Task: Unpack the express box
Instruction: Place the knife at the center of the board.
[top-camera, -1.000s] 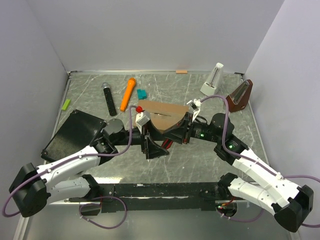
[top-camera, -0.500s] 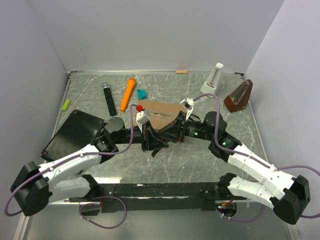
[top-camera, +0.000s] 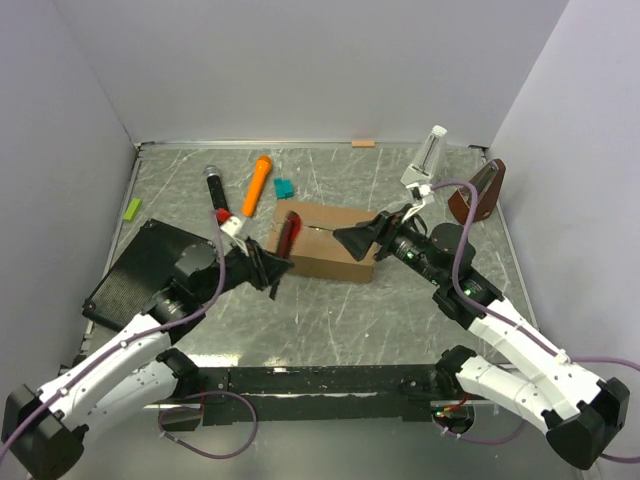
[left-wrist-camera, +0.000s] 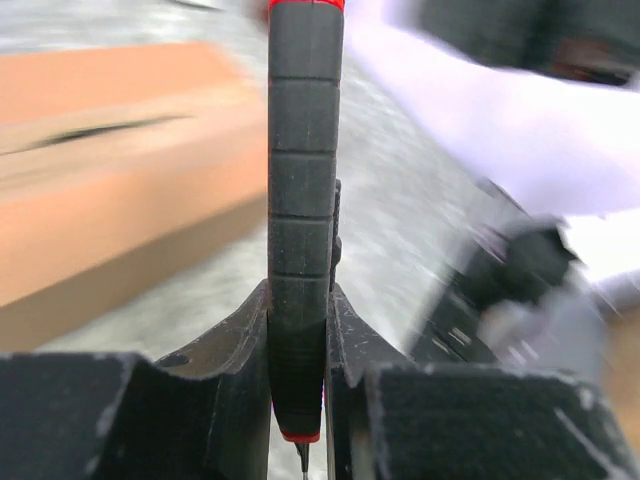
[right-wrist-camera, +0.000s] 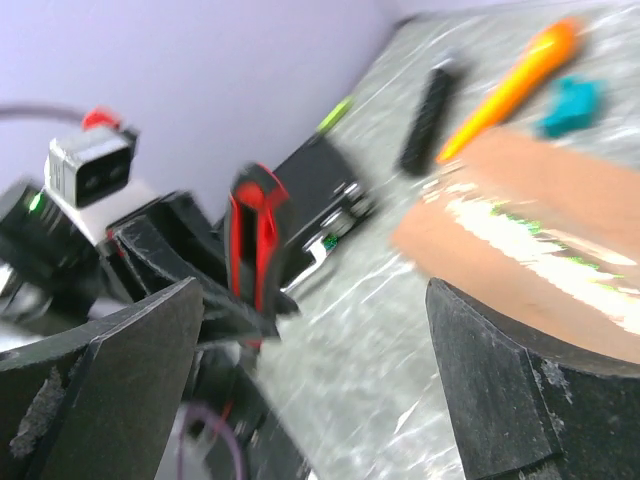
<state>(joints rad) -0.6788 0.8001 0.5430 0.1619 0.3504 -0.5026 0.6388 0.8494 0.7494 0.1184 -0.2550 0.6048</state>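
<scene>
Left claw (top-camera: 274, 264) grips hard: its two black fingers (left-wrist-camera: 235, 345) are pressed against a slim tool with a black ribbed grip and red ends (top-camera: 287, 235), pinching it near its lower end. The tool stands tilted, just beside the left end of the box. I cannot tell whether it touches the cardboard, since the wrist view is blurred.

Working rightward across the grey marbled table (top-camera: 330, 315), a small lime-green block (top-camera: 132, 208) lies near the left wall. A flat black ribbed case (top-camera: 145, 262) rests in front of it, beside the left arm. Further back lie a black cylindrical stick (top-camera: 218, 196), an orange tapered pen-shaped object (top-camera: 257, 187) and a small teal block (top-camera: 284, 187), close together but apart.

At the middle of the table sits the brown corrugated cardboard express box (top-camera: 325, 250). Its flaps are flat and shut, and a shiny strip of clear tape runs along the top seam.

Right claw (top-camera: 356, 238) hangs at the box's right end with its broad black fingers (right-wrist-camera: 110, 375) spread wide, and nothing is between them.

A small tan strip (top-camera: 363, 143) lies against the back wall. At the back right stand a white upright object with a clear top (top-camera: 425, 160) and a dark brown wedge-shaped object (top-camera: 478, 190).
</scene>
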